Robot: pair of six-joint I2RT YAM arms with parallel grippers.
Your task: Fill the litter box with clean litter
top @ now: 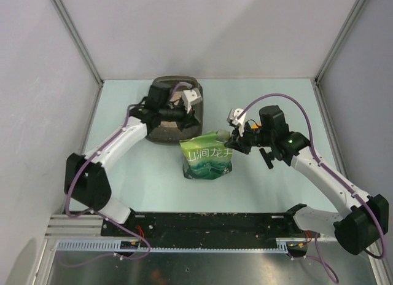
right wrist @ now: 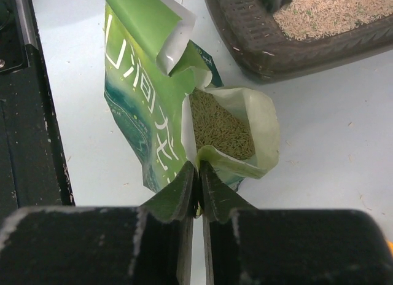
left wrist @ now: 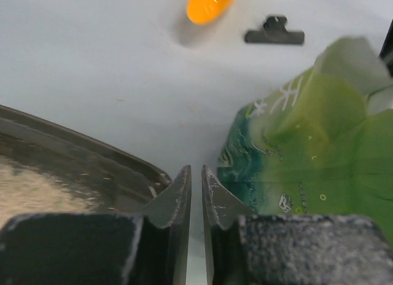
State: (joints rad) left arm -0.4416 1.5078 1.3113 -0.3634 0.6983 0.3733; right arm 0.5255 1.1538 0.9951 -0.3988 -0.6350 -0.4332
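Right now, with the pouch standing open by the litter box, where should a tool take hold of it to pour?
Pinch the pouch by the rim of its open mouth, coming in from the right, where the right tool already grips. The mouth gapes beside the litter box, so tilting from that edge should spill litter toward it.

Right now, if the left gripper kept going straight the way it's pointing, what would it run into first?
Probably bare table. The left gripper, fingers nearly together, points into the gap between the litter box rim and the green pouch. Further on lie an orange scoop and a dark clip, though depth is unclear.
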